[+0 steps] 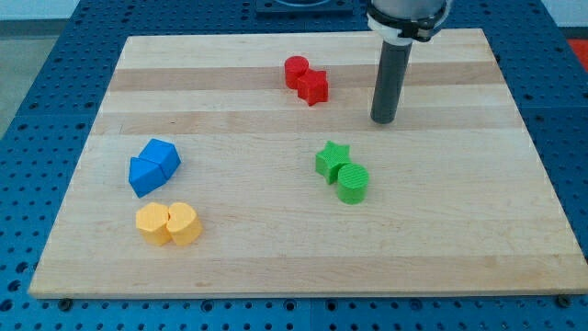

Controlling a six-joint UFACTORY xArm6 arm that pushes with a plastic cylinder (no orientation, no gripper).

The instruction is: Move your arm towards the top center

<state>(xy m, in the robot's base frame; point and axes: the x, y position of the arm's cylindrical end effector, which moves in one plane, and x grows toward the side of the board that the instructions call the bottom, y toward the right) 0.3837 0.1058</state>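
Note:
My tip (383, 120) rests on the wooden board (276, 267) in its upper right part. It stands to the right of and slightly below the two red blocks, a cylinder (296, 71) and a star-like block (313, 87) touching each other. It is above and right of the green star (332, 160) and the green cylinder (353, 182), which touch. The tip touches no block.
Two blue blocks (152, 165) sit together at the view's left. Two yellow blocks (168, 223) sit together at the lower left. The board's edges drop to a blue perforated table (55, 83).

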